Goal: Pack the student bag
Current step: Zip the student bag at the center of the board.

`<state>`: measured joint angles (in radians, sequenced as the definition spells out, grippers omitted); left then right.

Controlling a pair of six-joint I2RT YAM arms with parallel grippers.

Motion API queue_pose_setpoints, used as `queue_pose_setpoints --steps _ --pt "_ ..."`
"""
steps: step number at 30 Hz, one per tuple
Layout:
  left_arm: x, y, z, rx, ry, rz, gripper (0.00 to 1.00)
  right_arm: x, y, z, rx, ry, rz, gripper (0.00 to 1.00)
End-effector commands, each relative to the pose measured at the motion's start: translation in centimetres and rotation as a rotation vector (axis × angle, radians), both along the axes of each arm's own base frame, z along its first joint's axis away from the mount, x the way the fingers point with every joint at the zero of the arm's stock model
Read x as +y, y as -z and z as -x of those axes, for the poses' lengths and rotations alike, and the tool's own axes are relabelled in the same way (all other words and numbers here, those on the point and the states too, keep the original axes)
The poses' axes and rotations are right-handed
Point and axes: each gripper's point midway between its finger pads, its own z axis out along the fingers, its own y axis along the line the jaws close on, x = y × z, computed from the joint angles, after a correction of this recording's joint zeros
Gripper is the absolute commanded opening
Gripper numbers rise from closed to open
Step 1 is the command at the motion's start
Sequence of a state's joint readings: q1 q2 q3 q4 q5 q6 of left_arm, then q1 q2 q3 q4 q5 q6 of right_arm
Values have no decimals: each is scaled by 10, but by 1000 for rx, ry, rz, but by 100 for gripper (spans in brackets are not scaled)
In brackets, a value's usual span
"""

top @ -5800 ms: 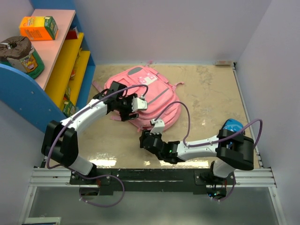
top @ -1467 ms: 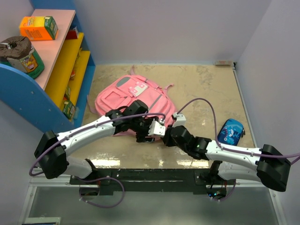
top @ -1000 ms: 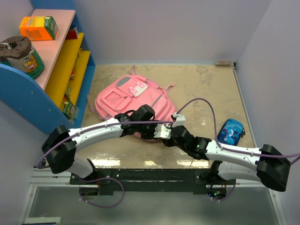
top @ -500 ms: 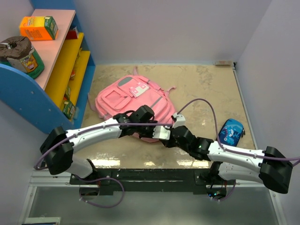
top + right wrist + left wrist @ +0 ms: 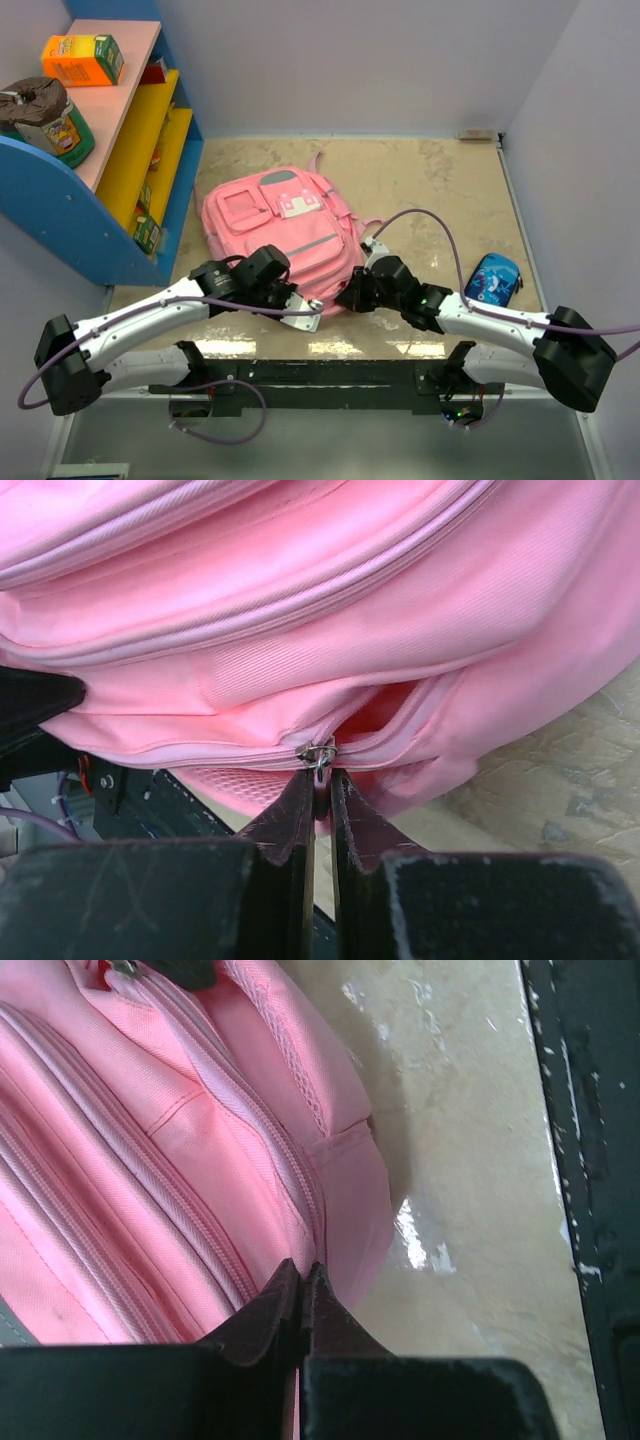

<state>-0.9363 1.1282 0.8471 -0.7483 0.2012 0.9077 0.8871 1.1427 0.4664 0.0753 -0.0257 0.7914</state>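
The student bag is a pink backpack lying flat mid-table, its grey patch toward the back wall. My left gripper is at the bag's near edge. In the left wrist view its jaws are shut, pinching pink fabric of the bag beside a zip line. My right gripper meets the bag's near right corner. In the right wrist view it is shut on the metal zip pull of the bag. The zip gapes slightly to the right of the pull.
A small blue pouch lies at the right by the wall. A blue and yellow shelf unit stands at the left, with an orange box and a round tin on top. The black base rail runs along the near edge.
My left gripper has shut on the bag's edge and drawn back toward the near left. The bag has slid nearer and turned with it. My right gripper stays shut on the zip pull.
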Motion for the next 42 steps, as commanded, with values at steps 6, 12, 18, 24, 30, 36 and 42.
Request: queue_pose_setpoints --steps 6,12,18,24,30,36,42 --pt "67 -2 37 5 88 -153 0 -51 18 -24 -2 142 191 0" --pt "74 -5 43 -29 129 -127 0 -93 -2 -53 -45 417 263 0" --pt "65 2 28 -118 155 -109 0 -112 -26 -47 -65 567 128 0" --pt "54 -4 32 -60 200 -110 0 -124 -3 -30 13 581 190 0" --pt "76 -4 24 -174 178 -151 0 -113 1 -48 17 588 239 0" --pt "86 1 5 -322 125 -129 0 -122 -28 -72 -98 737 140 0" --pt "89 12 6 -254 35 -131 0 -110 -10 -71 -69 717 81 0"
